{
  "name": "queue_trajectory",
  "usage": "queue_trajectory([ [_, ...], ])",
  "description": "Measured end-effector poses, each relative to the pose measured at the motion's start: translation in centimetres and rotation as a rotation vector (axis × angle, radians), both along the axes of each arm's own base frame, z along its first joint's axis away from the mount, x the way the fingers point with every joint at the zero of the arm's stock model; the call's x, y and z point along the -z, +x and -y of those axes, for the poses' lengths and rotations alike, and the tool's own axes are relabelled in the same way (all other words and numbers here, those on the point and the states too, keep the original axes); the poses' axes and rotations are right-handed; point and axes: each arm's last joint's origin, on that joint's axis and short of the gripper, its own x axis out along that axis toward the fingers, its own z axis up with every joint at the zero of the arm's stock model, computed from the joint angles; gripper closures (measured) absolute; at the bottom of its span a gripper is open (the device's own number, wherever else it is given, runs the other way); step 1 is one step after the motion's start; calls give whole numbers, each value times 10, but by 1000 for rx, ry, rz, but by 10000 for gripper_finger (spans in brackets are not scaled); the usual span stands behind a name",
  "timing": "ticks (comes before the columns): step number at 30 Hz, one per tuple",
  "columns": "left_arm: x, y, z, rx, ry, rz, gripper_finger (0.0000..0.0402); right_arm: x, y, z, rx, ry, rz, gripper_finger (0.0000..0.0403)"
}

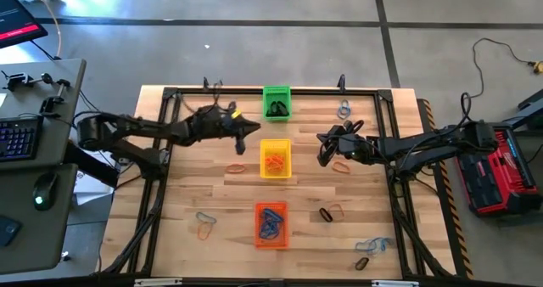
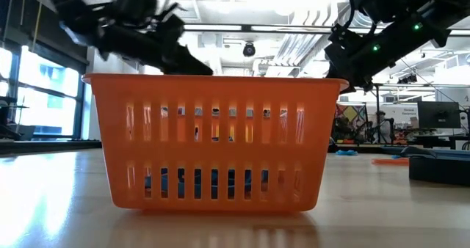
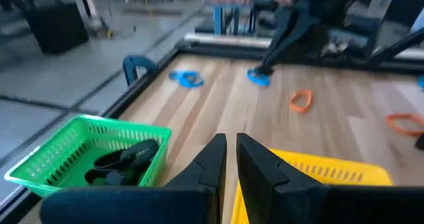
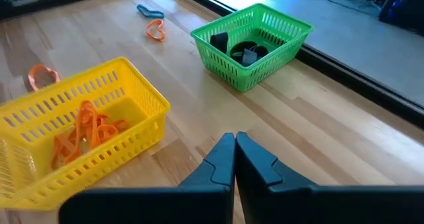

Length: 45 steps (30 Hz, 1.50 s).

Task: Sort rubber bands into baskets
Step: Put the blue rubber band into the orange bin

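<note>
Three baskets stand in a row down the middle of the tabletop (image 1: 212, 194): the green basket (image 1: 277, 102) with black rubber bands (image 4: 244, 52), the yellow basket (image 1: 275, 158) with orange ones (image 4: 86, 132), and the orange basket (image 1: 271, 224) with blue ones. More bands lie loose on the wood. The left hand (image 1: 246, 134) hovers between green and yellow baskets, fingers nearly together with only a narrow gap, holding nothing visible. The right hand (image 1: 322, 158), fingers pressed together and empty, sits right of the yellow basket.
</note>
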Motion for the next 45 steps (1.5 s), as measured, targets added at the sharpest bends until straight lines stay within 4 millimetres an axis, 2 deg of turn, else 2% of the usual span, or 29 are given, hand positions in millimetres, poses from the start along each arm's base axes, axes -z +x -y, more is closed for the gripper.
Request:
queue_trajectory([
  [7, 21, -26, 12, 9, 19, 59, 376, 0, -1, 7, 72, 54, 48, 403],
  [15, 32, -33, 14, 7, -23, 29, 376, -2, -5, 34, 209, 70, 92, 398],
  [25, 30, -30, 23, 71, 33, 37, 376, -10, -15, 72, 418, 95, 152, 317],
  [32, 26, -27, 29, 96, 38, 85, 377, -16, -30, 100, 598, 147, 63, 289],
  [36, 25, -27, 30, 99, 23, 98, 386, -7, -35, 115, 670, 214, 12, 282],
  [45, 29, -31, 32, 118, 7, 112, 401, 17, -27, 156, 788, 285, -199, 255],
])
